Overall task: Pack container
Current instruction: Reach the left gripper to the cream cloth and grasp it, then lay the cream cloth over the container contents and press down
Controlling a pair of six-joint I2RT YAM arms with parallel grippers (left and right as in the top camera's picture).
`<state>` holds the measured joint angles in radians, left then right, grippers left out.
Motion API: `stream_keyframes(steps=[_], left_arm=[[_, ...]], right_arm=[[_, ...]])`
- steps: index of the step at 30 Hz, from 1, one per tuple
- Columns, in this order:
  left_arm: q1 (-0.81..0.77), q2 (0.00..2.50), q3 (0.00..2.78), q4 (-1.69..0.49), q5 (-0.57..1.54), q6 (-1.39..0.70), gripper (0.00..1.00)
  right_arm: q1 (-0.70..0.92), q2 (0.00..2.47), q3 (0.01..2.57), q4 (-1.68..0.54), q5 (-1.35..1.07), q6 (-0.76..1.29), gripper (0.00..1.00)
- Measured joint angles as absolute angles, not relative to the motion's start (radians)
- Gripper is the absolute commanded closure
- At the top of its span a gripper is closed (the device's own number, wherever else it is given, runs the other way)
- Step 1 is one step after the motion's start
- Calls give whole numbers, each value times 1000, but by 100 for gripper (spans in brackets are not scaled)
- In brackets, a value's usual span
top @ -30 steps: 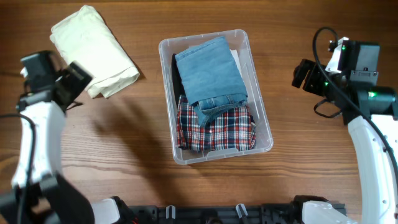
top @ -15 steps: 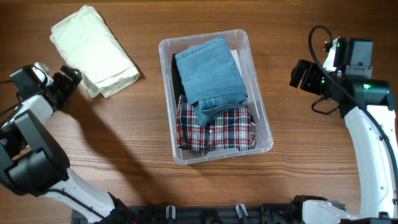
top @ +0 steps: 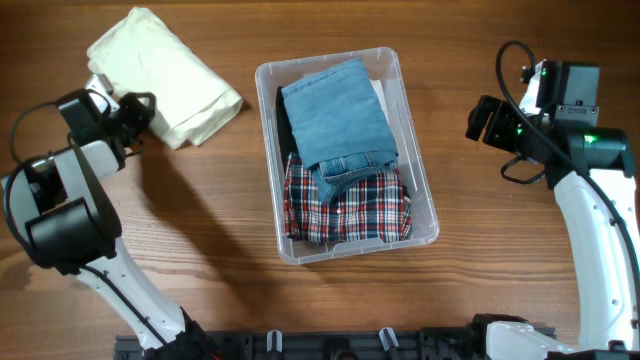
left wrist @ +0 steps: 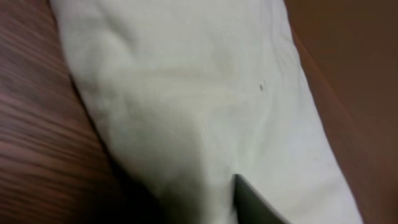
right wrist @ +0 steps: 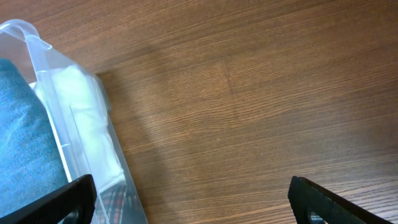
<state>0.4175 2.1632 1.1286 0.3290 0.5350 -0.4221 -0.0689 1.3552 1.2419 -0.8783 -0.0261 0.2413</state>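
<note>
The clear container (top: 320, 60) stands mid-table and holds folded blue jeans (top: 335, 115) above a red plaid garment (top: 345, 205). A folded cream cloth (top: 170, 80) lies at the far left. My left gripper (top: 138, 108) is closed on the cloth's lower left edge. In the left wrist view the cream cloth (left wrist: 186, 93) fills the middle of the frame, and one dark finger (left wrist: 252, 202) presses into it. My right gripper (right wrist: 189, 193) hangs open over bare wood, right of the container's corner (right wrist: 37, 59).
A white item (right wrist: 84, 134) lies against the container's right wall beside the jeans (right wrist: 18, 137). Wooden tabletop (top: 500, 250) surrounds the container on every side. The right arm (top: 590, 200) stands along the right edge.
My left gripper moved down and to the right onto the cream cloth and closed. The cloth shifted a little to the right. The right arm stayed put.
</note>
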Motion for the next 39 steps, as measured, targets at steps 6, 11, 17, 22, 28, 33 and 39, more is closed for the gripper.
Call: stream_keyframes(steps=[6,11,17,22,28,33,39], left_arm=[[431,2149,1121,245,668,-496,96],[424,1958,1090,51,709,-499,96],[349,1509,1083,-150,704,-499,96],[141,1169,1084,-360,688,-492,96],[-229,1102,1083,-474,531,-469,96],[-527,1209,1081,-337,371,-431,96],[-649,1365,1081,-302,299,-420,85]], right_arm=[[-69,1355,1242,-879,-26,211,0],[-69,1355,1242,-879,-26,200,0],[-69,1355,1242,-879,-26,196,0],[-69,1356,1242,-879,-36,197,0],[-69,1356,1242,-879,-58,197,0],[-69,1356,1242,-883,-72,197,0],[-69,1356,1241,-886,-75,197,0]])
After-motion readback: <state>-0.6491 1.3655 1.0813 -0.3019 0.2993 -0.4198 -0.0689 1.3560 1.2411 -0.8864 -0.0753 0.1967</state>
